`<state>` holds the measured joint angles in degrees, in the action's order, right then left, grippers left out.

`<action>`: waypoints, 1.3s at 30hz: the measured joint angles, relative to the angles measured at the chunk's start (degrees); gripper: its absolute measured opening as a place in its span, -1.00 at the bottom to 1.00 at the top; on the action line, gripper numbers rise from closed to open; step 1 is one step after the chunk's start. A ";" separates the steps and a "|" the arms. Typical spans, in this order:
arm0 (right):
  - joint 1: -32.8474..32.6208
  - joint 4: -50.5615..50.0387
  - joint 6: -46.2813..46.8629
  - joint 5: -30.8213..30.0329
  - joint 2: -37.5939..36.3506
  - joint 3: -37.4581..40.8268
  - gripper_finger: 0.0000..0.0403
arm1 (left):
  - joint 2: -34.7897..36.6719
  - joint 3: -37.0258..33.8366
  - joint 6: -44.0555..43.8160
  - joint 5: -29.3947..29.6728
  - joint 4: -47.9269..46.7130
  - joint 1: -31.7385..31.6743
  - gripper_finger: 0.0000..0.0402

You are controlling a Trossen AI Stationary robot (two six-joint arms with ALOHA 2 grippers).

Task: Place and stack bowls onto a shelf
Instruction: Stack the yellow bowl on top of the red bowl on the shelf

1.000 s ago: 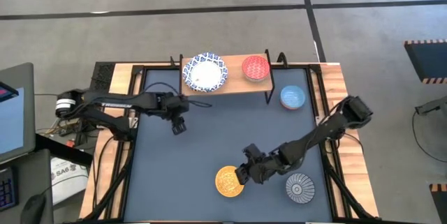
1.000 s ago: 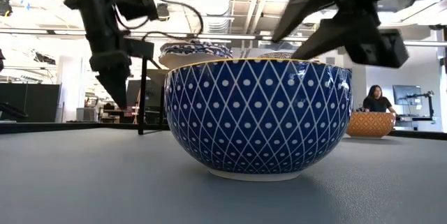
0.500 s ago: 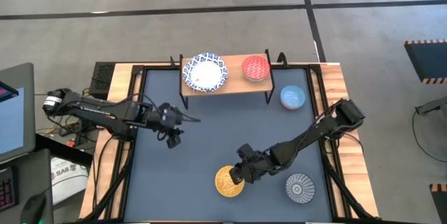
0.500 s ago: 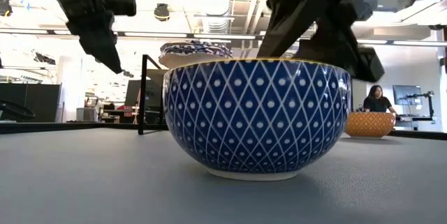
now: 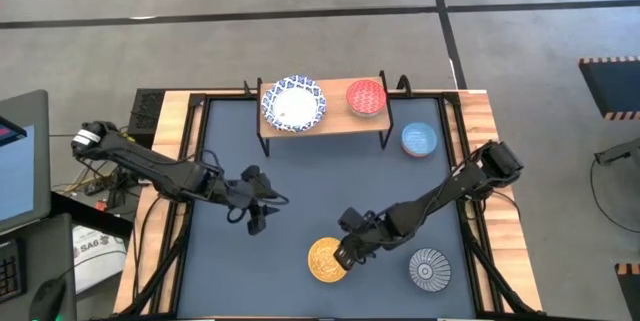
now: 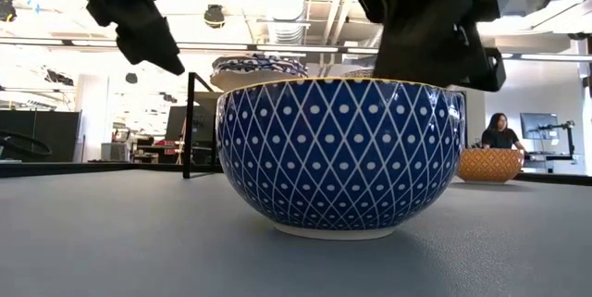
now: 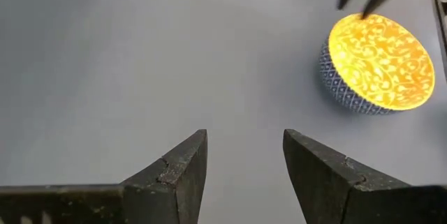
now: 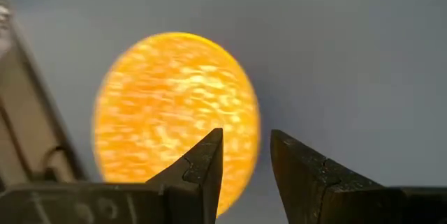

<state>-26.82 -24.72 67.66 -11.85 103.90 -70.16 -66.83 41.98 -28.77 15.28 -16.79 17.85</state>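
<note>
I bring the right gripper (image 5: 344,255), fingers parted over its rim, to the yellow bowl (image 5: 326,259) at the table's near edge; the left gripper (image 5: 257,223) hangs released nearby. A shallow rim pinch could tip it before the far shelf (image 5: 335,118).

The table (image 5: 290,211) has a dark blue-grey top set in a light wooden frame (image 5: 480,111) with black rails along its sides. It stands on a grey concrete floor (image 5: 300,51) crossed by dark lines. A monitor (image 5: 20,161) sits at the left edge of the high view; a white bag (image 5: 95,251) lies on the floor beside the table. Black-and-orange hazard striping (image 5: 610,61) marks equipment at the right edge. The low view shows an open industrial ceiling (image 6: 287,1) with exposed ducts and strip lights. A seated person (image 6: 499,132) faces a screen (image 6: 536,126) in the far background.
</note>
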 joint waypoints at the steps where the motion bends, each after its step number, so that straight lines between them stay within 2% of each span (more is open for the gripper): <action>1: 0.11 -0.93 0.00 0.04 0.09 0.04 -0.28 | -0.77 0.00 -0.17 -0.08 0.66 0.26 -0.14; 8: 0.22 1.58 -0.05 3.01 1.71 0.14 -0.28 | -5.45 0.00 -0.33 -4.52 7.36 0.37 -0.14; 16: -0.46 3.92 1.97 4.89 4.40 0.04 -0.31 | -7.45 0.02 -0.52 -7.04 12.22 0.48 -0.14; 20: -0.06 3.56 3.09 4.90 5.10 0.03 -0.44 | -7.86 0.04 -1.58 -7.47 13.53 0.69 -0.14; 26: 0.43 0.93 3.92 4.95 4.90 0.03 -0.78 | -8.41 0.03 -1.66 -7.06 15.98 0.69 -0.14; 30: 0.41 0.52 3.89 4.64 4.53 0.06 -0.81 | -8.39 0.04 -0.96 -7.67 18.36 0.05 -0.14; 33: 0.67 -2.66 3.87 3.47 4.15 -0.88 -0.81 | -8.92 0.07 -0.86 -10.50 19.43 -1.69 -0.14; 36: 0.78 -10.73 2.87 1.18 4.15 -4.07 -0.81 | -9.59 0.04 -1.03 -14.07 20.79 -3.53 -0.14; 39: 1.41 -17.95 -0.72 -1.34 4.15 -7.65 -0.81 | -11.35 2.11 -0.43 -14.79 21.64 -4.92 -0.14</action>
<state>-25.41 -42.68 66.94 -13.20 108.05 -77.82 -78.18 44.08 -29.20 0.49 4.85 12.93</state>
